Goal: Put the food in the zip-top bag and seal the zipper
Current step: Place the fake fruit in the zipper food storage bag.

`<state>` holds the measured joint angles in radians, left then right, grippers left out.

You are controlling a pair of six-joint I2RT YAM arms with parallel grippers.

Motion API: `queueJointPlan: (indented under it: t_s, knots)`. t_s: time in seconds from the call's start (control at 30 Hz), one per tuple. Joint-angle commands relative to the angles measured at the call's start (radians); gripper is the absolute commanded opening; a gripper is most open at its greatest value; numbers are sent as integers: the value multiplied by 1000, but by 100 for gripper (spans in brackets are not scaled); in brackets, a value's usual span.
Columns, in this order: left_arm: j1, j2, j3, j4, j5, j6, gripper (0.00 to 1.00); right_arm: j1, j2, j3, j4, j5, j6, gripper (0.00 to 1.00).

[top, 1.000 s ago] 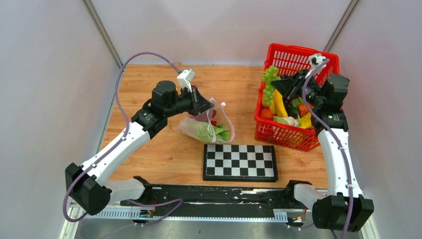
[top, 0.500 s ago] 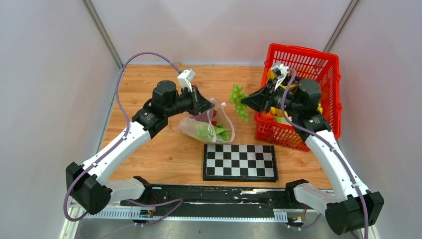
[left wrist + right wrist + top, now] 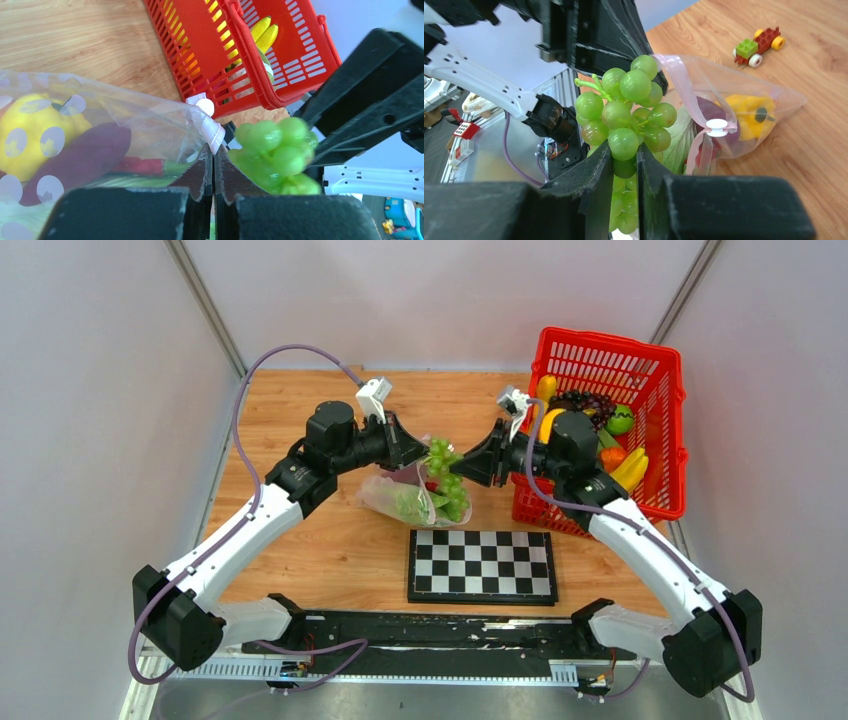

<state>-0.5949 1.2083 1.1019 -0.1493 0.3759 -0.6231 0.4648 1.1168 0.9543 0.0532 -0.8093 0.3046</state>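
Note:
The clear dotted zip-top bag point(image 3: 400, 498) lies on the wood with lettuce, a yellow piece point(image 3: 35, 131) and a purple piece point(image 3: 82, 159) inside. My left gripper point(image 3: 418, 455) is shut on its pink zipper edge point(image 3: 211, 131) and holds the mouth up. My right gripper point(image 3: 466, 466) is shut on a bunch of green grapes point(image 3: 443, 472) and holds it at the bag's mouth, right beside the left fingers. The grapes point(image 3: 626, 115) show with the bag point(image 3: 744, 112) and its white slider point(image 3: 716, 126) in the right wrist view, and they also show in the left wrist view point(image 3: 275, 152).
A red mesh basket point(image 3: 655, 370) at the back right holds bananas, dark grapes and other toy food. A black and white chessboard point(image 3: 482, 565) lies in front of the bag. A small toy-brick car point(image 3: 760, 45) sits on the wood behind the bag.
My right gripper has carried the green grapes left out of the basket, across the gap, to the bag's mouth. The left gripper has kept its hold on the bag's edge.

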Motion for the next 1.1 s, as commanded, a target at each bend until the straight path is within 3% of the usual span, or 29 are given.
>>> queueJointPlan:
  t_s: [0.0, 0.4, 0.63, 0.73, 0.87, 0.97, 1.07]
  knots:
    - [1, -23, 27, 70, 8, -8, 0, 31, 60, 61, -99, 42, -88, 0]
    - [1, -27, 21, 77, 16, -9, 0, 86, 153, 124, -251, 175, -165, 0]
    - [2, -13, 22, 78, 56, -4, 0, 104, 199, 198, -218, 294, -81, 0]
    - [1, -15, 23, 79, 64, -3, 0, 114, 254, 268, -308, 474, -13, 0]
    - [2, -22, 26, 74, 60, 2, 0, 143, 332, 355, -434, 528, -25, 2]
    - [1, -20, 26, 67, 52, 6, 0, 184, 336, 369, -442, 513, -81, 8]
    - [1, -19, 21, 67, 38, 1, 0, 188, 310, 329, -381, 402, -103, 22]
